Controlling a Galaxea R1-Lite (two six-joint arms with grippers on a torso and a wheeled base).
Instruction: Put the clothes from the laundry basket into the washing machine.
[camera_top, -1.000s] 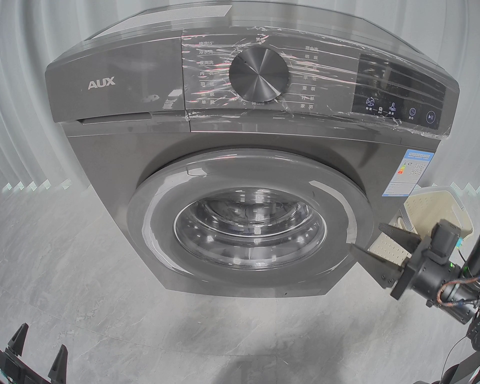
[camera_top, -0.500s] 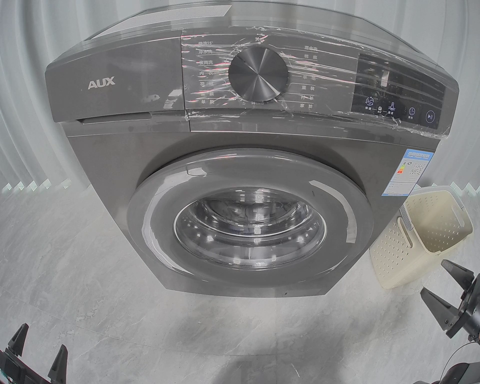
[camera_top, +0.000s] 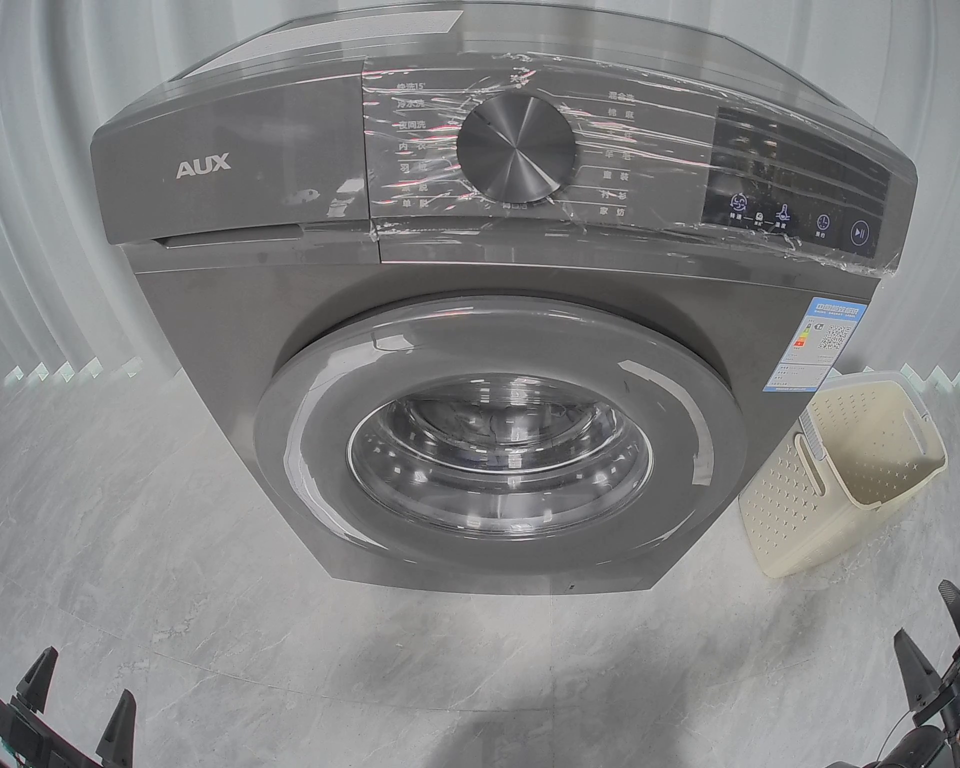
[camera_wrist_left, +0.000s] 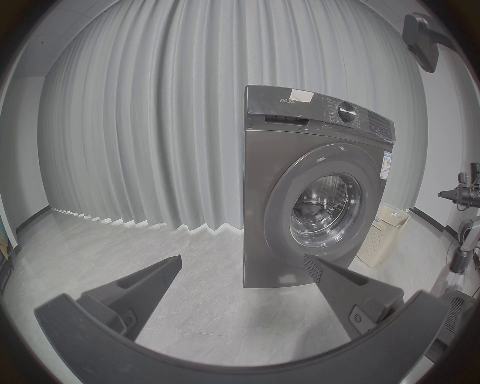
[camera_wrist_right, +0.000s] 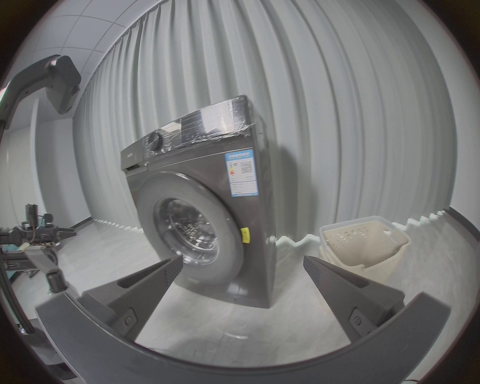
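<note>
head view: washing machine (camera_top: 500, 300) door shut, drum contents unclear through the glass; laundry basket (camera_top: 850, 470) just beside its right side; left gripper (camera_top: 80, 690) and right gripper (camera_top: 930, 620) cut off at the bottom edge. left wrist view: fingers spread wide, empty. right wrist view: likewise; basket's inside partly hidden.

The head camera looks down, close, at the front of the washing machine (camera_top: 250, 330); both wrist cameras face it from farther off on either side, sharing its door (camera_top: 500, 450).
</note>
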